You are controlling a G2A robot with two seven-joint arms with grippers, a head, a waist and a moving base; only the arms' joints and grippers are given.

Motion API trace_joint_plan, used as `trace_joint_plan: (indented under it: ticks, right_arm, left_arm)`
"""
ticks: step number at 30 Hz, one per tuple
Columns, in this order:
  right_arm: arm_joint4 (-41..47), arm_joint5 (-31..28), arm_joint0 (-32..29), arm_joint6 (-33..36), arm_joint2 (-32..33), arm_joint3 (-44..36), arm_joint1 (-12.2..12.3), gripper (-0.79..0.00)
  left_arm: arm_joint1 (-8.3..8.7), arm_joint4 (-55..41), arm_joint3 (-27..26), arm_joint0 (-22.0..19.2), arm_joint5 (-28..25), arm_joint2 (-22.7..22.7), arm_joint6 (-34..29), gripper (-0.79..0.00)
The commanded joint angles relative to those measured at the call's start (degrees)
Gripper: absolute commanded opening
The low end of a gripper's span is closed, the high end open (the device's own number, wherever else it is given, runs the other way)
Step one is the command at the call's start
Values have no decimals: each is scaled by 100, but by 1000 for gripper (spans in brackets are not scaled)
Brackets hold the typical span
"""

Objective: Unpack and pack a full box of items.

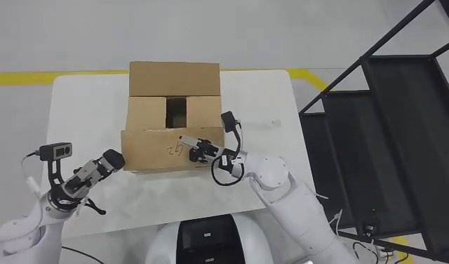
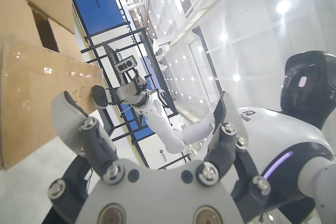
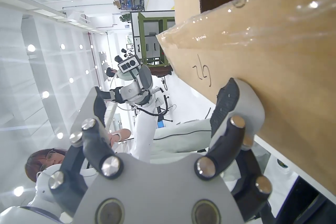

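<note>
Worktop (image 1: pixel 84 109): white, and it carries one cardboard box (image 1: pixel 151 113) at its middle, the box's far side reaching the worktop's far edge.

Box: the two inner flaps are folded in and leave a dark rectangular gap (image 1: pixel 176 111) between them; the contents are too dark to make out. The far flap is folded back, away from the box's opening. The front flap faces the robot and bears a handwritten mark (image 1: pixel 175 149). Clear tape (image 3: pixel 236 25) glints along that flap's edge.

Right tool (image 1: pixel 198 150): at the box's front face, just beside the mark. It is spread wide with nothing between the fingers. In the right wrist view the back of one finger (image 3: pixel 236 101) lies against the cardboard (image 3: pixel 288 51) below the mark (image 3: pixel 202 71).

Left tool (image 1: pixel 116 159): just off the box's front left corner, over the worktop. It is spread wide and holds nothing. In the left wrist view (image 2: pixel 144 104) one fingertip (image 2: pixel 65 104) sits close to the box corner (image 2: pixel 26 78); whether they touch I cannot tell.
</note>
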Motion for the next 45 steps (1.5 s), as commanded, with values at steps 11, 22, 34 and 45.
trace_joint_plan:
  ticks: [11,22,34,45]
  right_arm:
    - [-438,468,666,-185,-289,-564,-25,0]
    - [-806,701,887,-336,-312,-796,-20,0]
    - [-806,701,887,-336,-312,-796,-20,0]
    - [-1039,552,1426,-947,32,271,-27,0]
  left_arm:
    - [-59,1308,769,-905,60,740,774,0]
    - [-36,1215,705,-836,114,731,689,0]
    - [-36,1215,705,-836,114,731,689,0]
    - [-36,1215,705,-836,114,731,689,0]
